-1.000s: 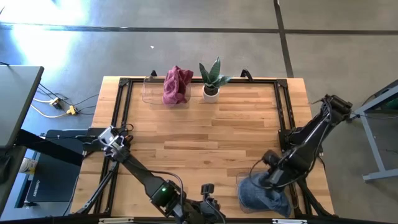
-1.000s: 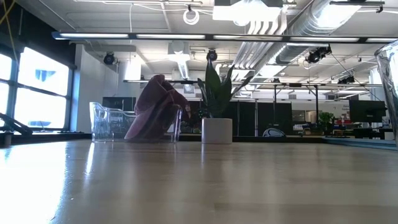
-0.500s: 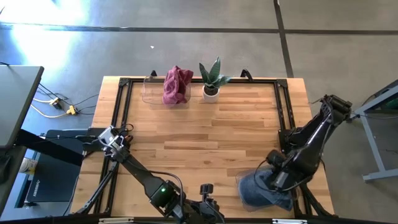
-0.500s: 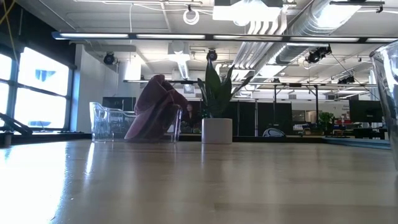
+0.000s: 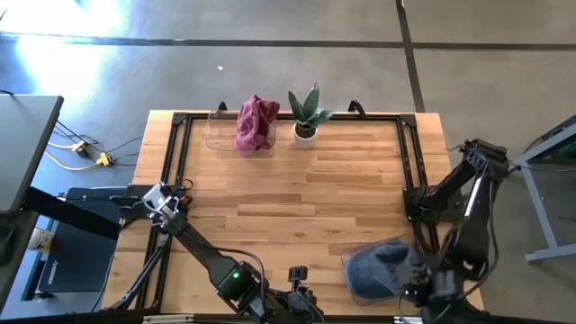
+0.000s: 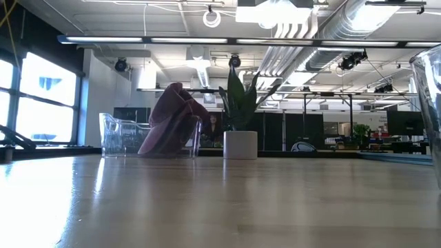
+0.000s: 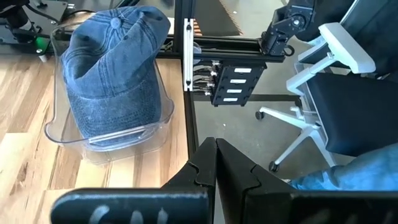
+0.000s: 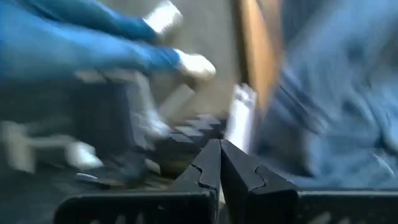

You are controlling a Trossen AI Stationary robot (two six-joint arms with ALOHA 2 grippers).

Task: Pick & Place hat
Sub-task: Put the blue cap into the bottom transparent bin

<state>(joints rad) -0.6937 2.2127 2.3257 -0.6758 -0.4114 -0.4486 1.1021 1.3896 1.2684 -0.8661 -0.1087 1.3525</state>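
A blue denim hat [image 5: 378, 266] sits crown up inside a clear plastic bin at the table's near right corner; the left wrist view also shows this hat [image 7: 115, 68], resting on the bin's floor. My right gripper [image 5: 425, 290] hovers by the near edge, just right of that bin, and its fingers are shut with nothing between them [image 8: 220, 163]. My left gripper [image 5: 301, 301] waits at the near edge in the middle, shut [image 7: 216, 163]. A maroon hat [image 5: 256, 122] lies in a second clear bin at the far edge.
A small potted plant [image 5: 306, 112] stands at the far edge beside the maroon hat's bin [image 6: 124, 134]. The clear wall of the near bin [image 6: 431, 103] shows at the low view's right. Bare wood [image 5: 288, 198] fills the table's middle. An office chair [image 7: 336, 93] stands off the near side.
My right gripper has drawn back from above the blue hat toward the table's near edge and a little right, swinging fast. The hat, which the gripper covered before, now shows in its bin, all but its right part.
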